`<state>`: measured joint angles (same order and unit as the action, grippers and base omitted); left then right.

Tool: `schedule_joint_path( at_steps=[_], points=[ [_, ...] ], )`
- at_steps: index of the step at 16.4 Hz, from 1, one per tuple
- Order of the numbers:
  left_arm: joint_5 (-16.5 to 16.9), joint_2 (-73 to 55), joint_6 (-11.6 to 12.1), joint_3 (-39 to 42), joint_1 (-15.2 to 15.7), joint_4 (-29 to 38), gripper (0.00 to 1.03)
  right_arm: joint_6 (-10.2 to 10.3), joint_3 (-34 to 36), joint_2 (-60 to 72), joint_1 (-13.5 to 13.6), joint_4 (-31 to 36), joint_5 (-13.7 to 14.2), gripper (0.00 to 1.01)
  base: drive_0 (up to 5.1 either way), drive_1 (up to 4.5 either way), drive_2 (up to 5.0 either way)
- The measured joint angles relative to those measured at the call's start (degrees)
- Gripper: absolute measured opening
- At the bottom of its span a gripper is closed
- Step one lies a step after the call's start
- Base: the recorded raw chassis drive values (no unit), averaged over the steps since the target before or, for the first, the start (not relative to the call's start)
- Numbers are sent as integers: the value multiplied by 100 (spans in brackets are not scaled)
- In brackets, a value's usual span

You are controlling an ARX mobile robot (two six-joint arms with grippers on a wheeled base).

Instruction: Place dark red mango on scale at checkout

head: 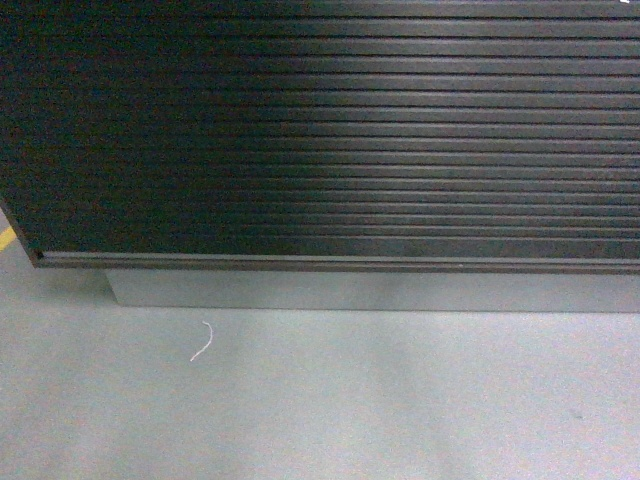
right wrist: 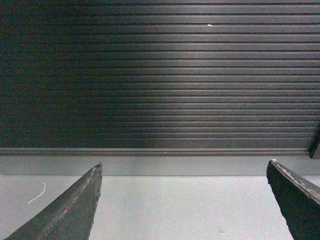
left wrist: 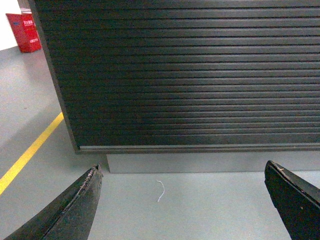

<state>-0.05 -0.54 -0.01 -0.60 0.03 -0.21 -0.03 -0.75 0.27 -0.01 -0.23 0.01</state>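
The dark red mango and the scale are out of view in all three views. My left gripper (left wrist: pixel 182 172) is open, its two dark fingers spread wide over bare grey floor with nothing between them. My right gripper (right wrist: pixel 184 169) is open as well, fingers far apart and empty above the floor. Neither gripper shows in the head view.
A dark ribbed counter front (head: pixel 330 130) on a grey plinth (head: pixel 370 292) fills the view ahead. A short white string (head: pixel 203 341) lies on the grey floor. A yellow floor line (left wrist: pixel 30 150) and a red box (left wrist: pixel 23 31) are off to the left.
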Motion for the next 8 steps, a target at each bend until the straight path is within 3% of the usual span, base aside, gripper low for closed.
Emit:
schedule_joint_path(
  at_steps=[8],
  points=[
    [0,0,0,0,0,0,98,0,0,0,0,0,0,98,-1,143,-145]
  ],
)
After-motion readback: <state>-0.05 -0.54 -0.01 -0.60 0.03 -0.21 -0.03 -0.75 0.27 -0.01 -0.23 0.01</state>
